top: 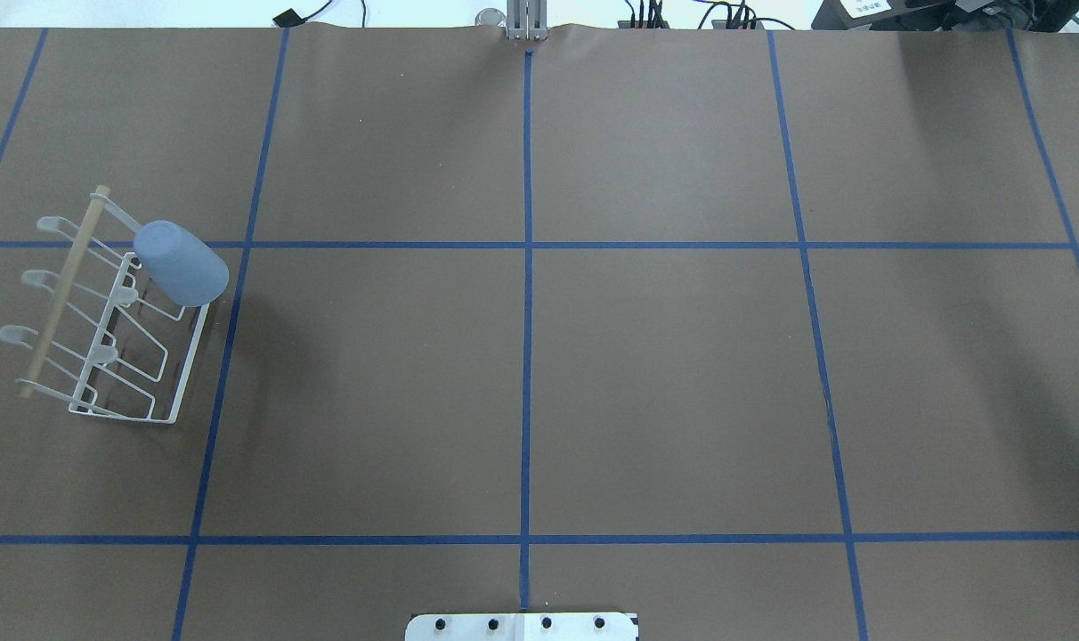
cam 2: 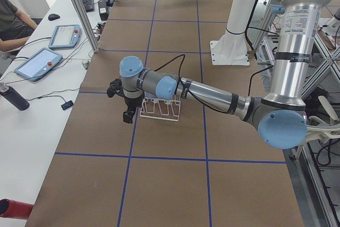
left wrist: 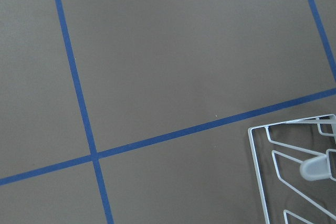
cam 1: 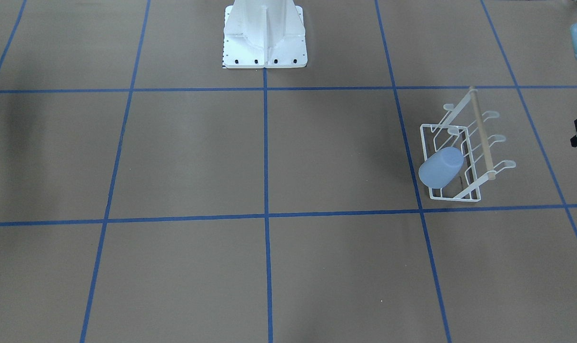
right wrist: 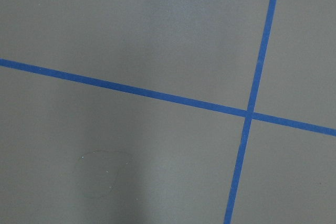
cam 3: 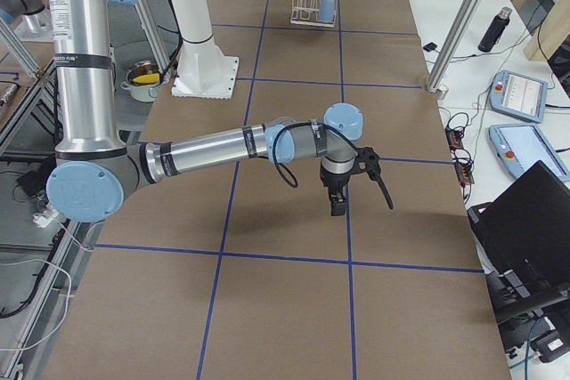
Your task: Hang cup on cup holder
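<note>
The pale blue cup (cam 1: 441, 166) hangs upside down and tilted on a prong of the white wire cup holder (cam 1: 479, 143), on the side facing the table's middle. Both show in the overhead view, cup (top: 182, 264) and holder (top: 77, 356), and far off in the exterior right view (cam 3: 327, 8). My left gripper (cam 2: 127, 115) hovers just beside the holder (cam 2: 162, 111), apart from the cup. I cannot tell if it is open. The left wrist view shows only a holder corner (left wrist: 257, 171). My right gripper (cam 3: 331, 196) hangs above bare table far from the holder. I cannot tell its state.
The robot's white pedestal (cam 1: 264, 43) stands at the middle of the table's robot side. Blue tape lines (top: 527, 356) divide the brown table. Tablets (cam 2: 38, 62) and a dark bottle (cam 2: 15, 98) lie on the side desk, where a person sits.
</note>
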